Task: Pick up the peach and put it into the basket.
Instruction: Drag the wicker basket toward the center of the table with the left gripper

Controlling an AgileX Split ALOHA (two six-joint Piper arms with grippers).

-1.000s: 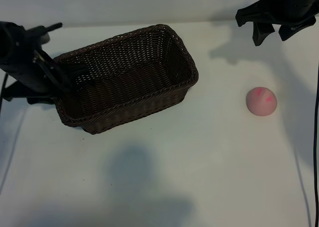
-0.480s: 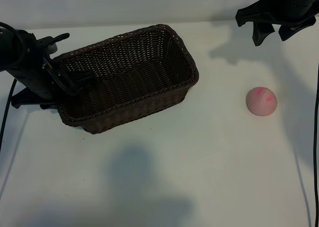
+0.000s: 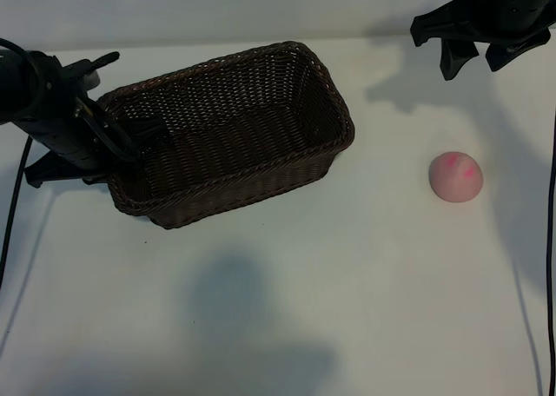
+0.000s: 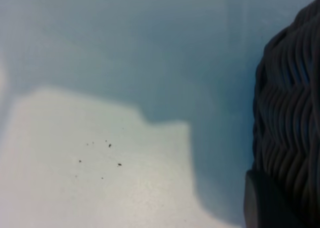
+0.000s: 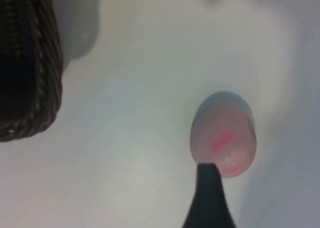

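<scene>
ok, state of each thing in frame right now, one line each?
peach: on the table, not held, outside the basket, apart from it.
basket: upright, nothing in it but a left jaw.
left gripper: at the basket's left end wall, jaws astride the rim.
right gripper: raised beyond the peach, jaws open, holding nothing.
table: white, bare apart from basket and peach.

basket (image 3: 234,135): dark-brown weave | peach (image 3: 455,176): pale pink (red blush) | table (image 3: 347,309): seemingly white
</scene>
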